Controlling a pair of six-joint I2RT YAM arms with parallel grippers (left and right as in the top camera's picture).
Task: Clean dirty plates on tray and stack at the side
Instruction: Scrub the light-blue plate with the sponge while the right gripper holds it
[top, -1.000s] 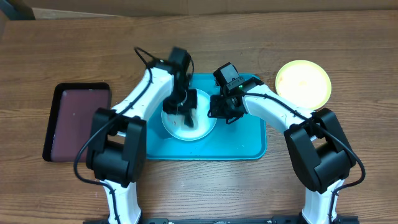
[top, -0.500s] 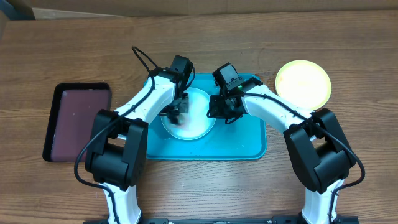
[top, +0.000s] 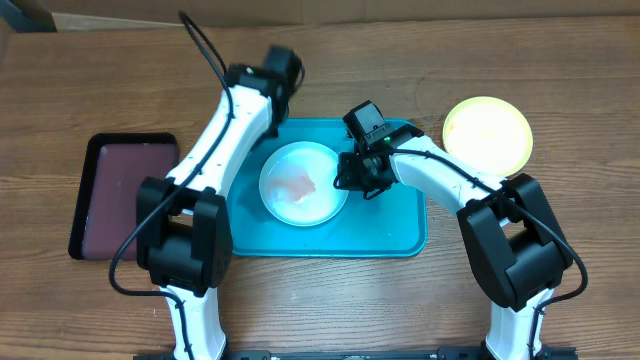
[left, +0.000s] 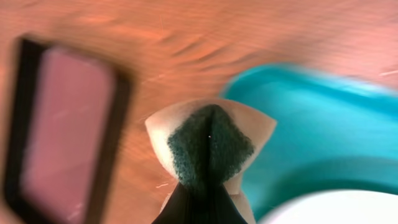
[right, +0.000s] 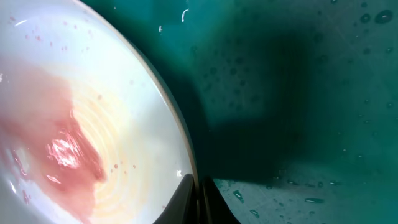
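I am pinching the pale-rimmed plate (top: 300, 185) by its edge nearest the tray's middle, my right gripper (right: 198, 194) closed narrow on the rim, and the plate is lying in the left half of the turquoise tray (top: 390, 228). My left gripper (left: 200, 190) is clamping a green-faced sponge (left: 210, 146) above the tray's far left corner, clear of the plate. To my mind the pink smear (right: 62, 149) is calling for firm circling strokes while I am bracing the rim

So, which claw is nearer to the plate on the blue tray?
Right. The right claw pinches the plate's right rim; the left claw, holding a sponge, is past the tray's far left corner.
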